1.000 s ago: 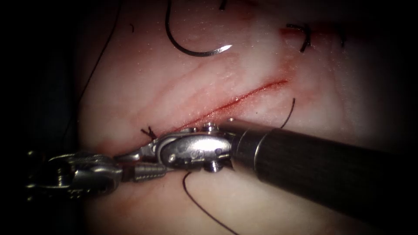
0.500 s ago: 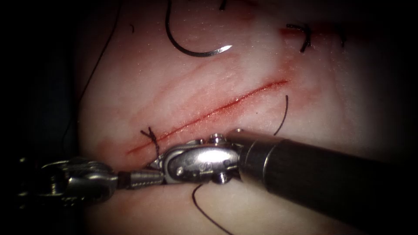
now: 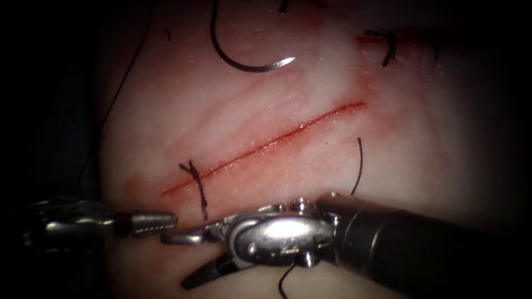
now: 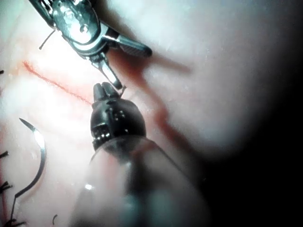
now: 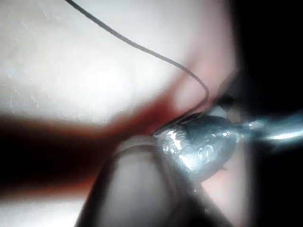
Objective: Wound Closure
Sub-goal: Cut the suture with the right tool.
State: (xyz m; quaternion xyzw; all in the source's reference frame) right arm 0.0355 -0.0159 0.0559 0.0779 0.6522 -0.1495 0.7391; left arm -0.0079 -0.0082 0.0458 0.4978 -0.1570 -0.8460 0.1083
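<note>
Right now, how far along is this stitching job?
Done: one dark knotted stitch crosses the lower left end of the red cut in the pale pork tissue. In hand: nothing clear; the right tool is open and empty, the left tool shut, the curved steel needle lying loose on the tissue above the cut. Left: the cut's remaining length is unstitched.
</note>
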